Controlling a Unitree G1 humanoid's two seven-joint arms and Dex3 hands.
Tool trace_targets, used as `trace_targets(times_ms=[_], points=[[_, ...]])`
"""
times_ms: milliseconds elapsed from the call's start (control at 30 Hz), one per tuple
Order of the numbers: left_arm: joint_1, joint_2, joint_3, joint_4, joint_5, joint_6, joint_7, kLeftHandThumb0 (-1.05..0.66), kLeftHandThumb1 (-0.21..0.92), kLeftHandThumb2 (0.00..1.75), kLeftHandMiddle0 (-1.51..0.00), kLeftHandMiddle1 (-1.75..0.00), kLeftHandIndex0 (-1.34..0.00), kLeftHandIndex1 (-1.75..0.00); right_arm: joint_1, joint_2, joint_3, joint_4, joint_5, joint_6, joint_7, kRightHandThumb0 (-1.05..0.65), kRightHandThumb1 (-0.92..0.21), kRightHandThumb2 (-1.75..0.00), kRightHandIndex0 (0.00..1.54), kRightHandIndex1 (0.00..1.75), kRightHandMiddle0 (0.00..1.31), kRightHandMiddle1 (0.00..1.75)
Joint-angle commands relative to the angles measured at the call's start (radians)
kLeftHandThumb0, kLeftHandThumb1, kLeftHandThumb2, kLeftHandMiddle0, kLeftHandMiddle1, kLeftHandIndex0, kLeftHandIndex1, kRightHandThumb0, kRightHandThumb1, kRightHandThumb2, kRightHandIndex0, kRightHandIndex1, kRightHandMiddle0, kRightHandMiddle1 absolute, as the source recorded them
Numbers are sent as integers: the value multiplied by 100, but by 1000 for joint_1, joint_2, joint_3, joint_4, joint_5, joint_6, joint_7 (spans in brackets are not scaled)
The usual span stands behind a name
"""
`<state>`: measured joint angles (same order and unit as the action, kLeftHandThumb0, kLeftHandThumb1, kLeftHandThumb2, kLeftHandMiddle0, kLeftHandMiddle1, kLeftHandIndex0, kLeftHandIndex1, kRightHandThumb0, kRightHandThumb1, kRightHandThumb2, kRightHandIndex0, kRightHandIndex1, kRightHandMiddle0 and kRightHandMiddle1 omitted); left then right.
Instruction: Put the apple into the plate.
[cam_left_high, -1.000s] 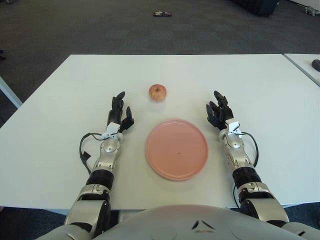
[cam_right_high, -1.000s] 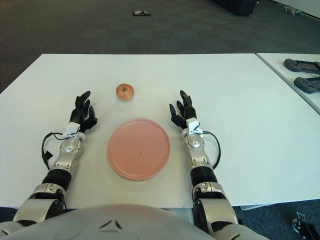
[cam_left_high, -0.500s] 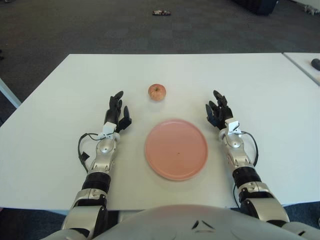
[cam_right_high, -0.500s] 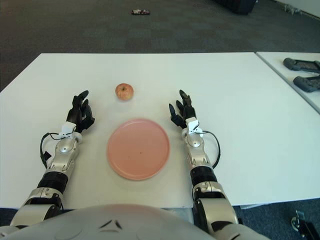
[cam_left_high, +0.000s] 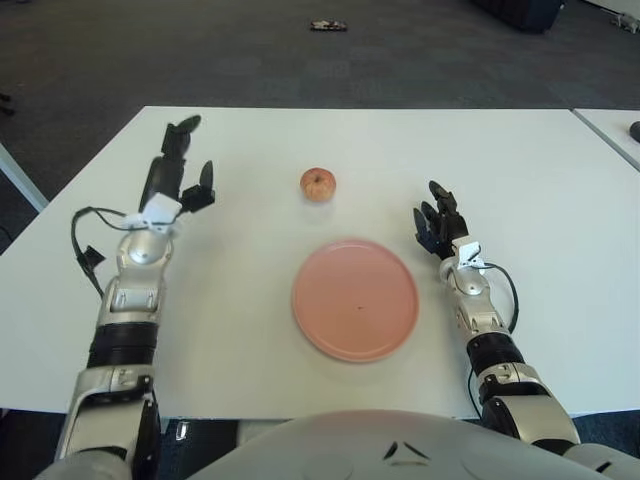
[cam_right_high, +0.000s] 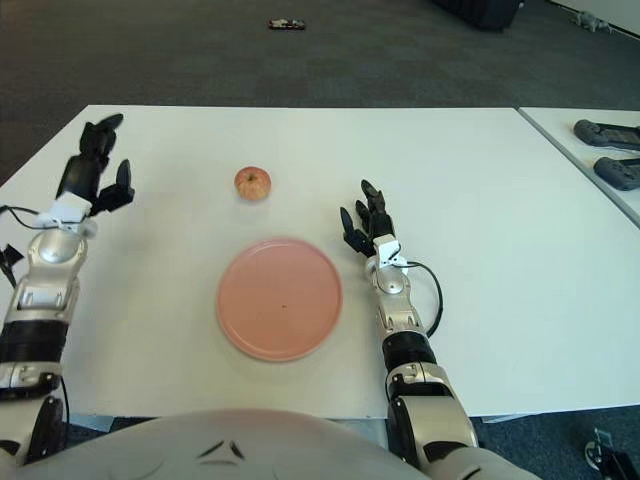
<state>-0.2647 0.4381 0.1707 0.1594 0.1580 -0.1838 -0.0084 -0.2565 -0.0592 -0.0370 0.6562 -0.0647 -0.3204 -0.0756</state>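
We are at the reach, with nothing grasped yet. Our left hand (cam_left_high: 175, 175) hovers over the far left of the counter (cam_left_high: 560, 160), fingers spread and empty, and the apple (cam_left_high: 318, 184) sits to its right, well apart, at about the same depth. We judge the next move calls for carrying that hand rightward and down onto the apple. The pink plate (cam_left_high: 355, 299) lies just nearer than the apple. Our right hand (cam_left_high: 440, 225) shows beside the plate's right edge, fingers loose and empty.
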Motion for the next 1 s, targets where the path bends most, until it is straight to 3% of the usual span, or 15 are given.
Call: trace_targets(times_ms=[0, 533, 767, 967], points=[[-70, 23, 10, -14, 3, 30, -2, -75, 92, 84, -25, -1, 0, -54, 29, 9, 4, 42, 6, 48, 14, -61, -92, -64, 17, 0, 0, 32], [-236, 12, -73, 43, 141, 2, 85, -76, 92, 85, -26, -2, 0, -54, 21, 10, -1, 64, 13, 28, 30, -62, -92, -63, 17, 0, 0, 29], [-398, -7, -159, 283, 220, -24, 133, -79, 92, 83, -28, -2, 0, -63, 10, 13, -4, 83, 16, 19, 32, -61, -92, -63, 17, 0, 0, 27], [-532, -43, -206, 526, 200, -91, 108, -80, 92, 77, -27, -2, 0, -65, 5, 13, -3, 94, 13, 14, 30, -61, -92, -64, 16, 0, 0, 27]])
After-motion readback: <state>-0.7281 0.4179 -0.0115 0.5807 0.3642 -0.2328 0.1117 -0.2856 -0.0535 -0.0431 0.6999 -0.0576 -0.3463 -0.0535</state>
